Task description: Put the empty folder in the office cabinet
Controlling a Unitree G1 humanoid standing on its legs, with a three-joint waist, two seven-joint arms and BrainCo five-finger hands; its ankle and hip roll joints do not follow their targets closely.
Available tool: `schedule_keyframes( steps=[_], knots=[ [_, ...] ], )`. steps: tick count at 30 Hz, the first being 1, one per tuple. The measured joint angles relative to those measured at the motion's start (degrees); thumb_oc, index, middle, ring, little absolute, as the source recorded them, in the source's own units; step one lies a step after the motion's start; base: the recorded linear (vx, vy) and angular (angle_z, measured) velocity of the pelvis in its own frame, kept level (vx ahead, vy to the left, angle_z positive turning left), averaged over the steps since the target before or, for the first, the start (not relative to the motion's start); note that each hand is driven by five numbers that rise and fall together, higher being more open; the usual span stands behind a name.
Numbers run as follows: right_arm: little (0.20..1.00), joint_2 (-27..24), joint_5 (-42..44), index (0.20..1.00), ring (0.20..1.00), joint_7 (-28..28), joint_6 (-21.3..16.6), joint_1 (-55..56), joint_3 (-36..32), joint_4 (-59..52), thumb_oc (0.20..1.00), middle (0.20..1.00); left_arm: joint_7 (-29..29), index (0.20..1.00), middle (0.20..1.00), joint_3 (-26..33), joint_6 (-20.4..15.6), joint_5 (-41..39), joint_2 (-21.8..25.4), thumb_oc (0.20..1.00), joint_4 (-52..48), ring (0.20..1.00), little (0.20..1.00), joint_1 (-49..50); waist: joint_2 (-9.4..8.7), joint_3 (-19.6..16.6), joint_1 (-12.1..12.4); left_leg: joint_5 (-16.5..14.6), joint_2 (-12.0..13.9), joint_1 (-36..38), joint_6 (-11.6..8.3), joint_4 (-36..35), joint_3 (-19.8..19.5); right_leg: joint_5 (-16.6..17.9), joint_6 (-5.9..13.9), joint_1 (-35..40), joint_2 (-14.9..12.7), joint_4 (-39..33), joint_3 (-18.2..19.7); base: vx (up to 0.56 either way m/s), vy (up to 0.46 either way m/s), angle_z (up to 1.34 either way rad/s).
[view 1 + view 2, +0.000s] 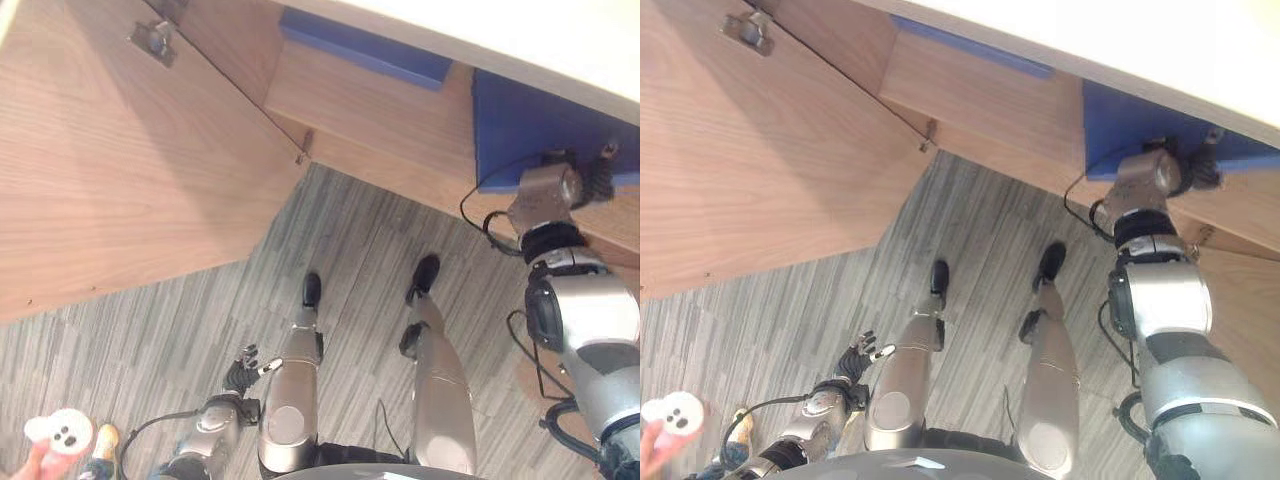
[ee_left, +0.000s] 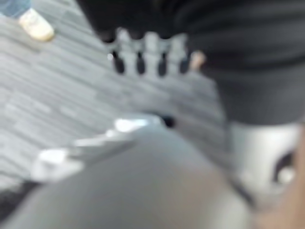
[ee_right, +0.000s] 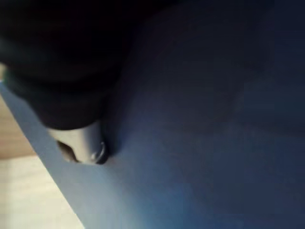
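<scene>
An open cabinet door [image 1: 120,170] is swung out on the left, ahead of the floor [image 1: 150,340]. A folder [image 1: 520,125] is lain inside the cabinet [image 1: 370,120] on the right, with the right hand [image 1: 575,180] set against it; a second folder [image 1: 365,48] is placed further left.

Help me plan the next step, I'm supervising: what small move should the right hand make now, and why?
Probably push the blue folder deeper onto the cabinet shelf. The right hand is at the folder's near edge, which sits at the shelf's front, away from the open cabinet door.
</scene>
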Motion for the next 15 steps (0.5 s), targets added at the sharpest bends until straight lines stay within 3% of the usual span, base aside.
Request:
schedule_keyframes(
  steps=[4, 10, 13, 15],
  knots=[
    [0.200, -1.20, 1.01, 0.200, 0.200, -0.58, 0.10, -1.46, 0.88, 0.06, 0.200, 0.200, -1.45, 1.000, 1.000, 1.67, -0.28, -0.59, -0.41, 1.000, 1.09, 1.000, 1.000, 0.09, 0.05, 0.00, 2.11, -1.53, 0.79, -0.47, 0.89, 3.58, -0.25, -2.73, -1.44, -0.83, 0.41, 4.65, -0.06, 0.12, -0.098, 0.00],
    [0.200, -2.23, 3.52, 0.200, 0.200, -4.07, -0.69, -4.39, 1.15, 0.08, 0.200, 0.200, -4.03, 1.000, 1.000, 3.15, -0.40, -2.18, -0.33, 1.000, 3.26, 1.000, 1.000, 0.63, 0.15, -0.03, 2.87, -4.57, 1.05, -5.44, 0.30, 10.22, -0.72, -8.20, -2.43, -7.57, -0.47, 15.03, 0.31, 0.06, -0.076, 0.02],
    [0.200, -4.36, 4.65, 0.200, 0.200, -5.34, -1.99, -4.93, 0.97, 0.33, 0.200, 0.200, -5.05, 1.000, 1.000, 3.94, -0.45, -2.25, -0.45, 1.000, 4.60, 1.000, 1.000, 1.00, 0.88, 0.26, 3.82, -5.80, 1.07, -7.43, 1.13, 13.03, -1.20, -10.16, -3.01, -10.09, -0.98, 18.86, 0.58, 0.06, -0.078, 0.03],
    [0.200, -5.74, 4.88, 0.200, 0.200, -9.22, -4.76, -7.32, 0.80, 1.95, 0.200, 0.200, -5.49, 1.000, 1.000, 4.18, -1.02, -3.46, -0.76, 1.000, 4.81, 1.000, 1.000, 2.97, 1.46, 0.31, 4.20, -6.22, 1.11, -8.66, 1.68, 14.59, -1.16, -11.94, -3.73, -12.37, -1.34, 22.06, 0.90, 0.05, -0.055, 0.01]
  ],
)
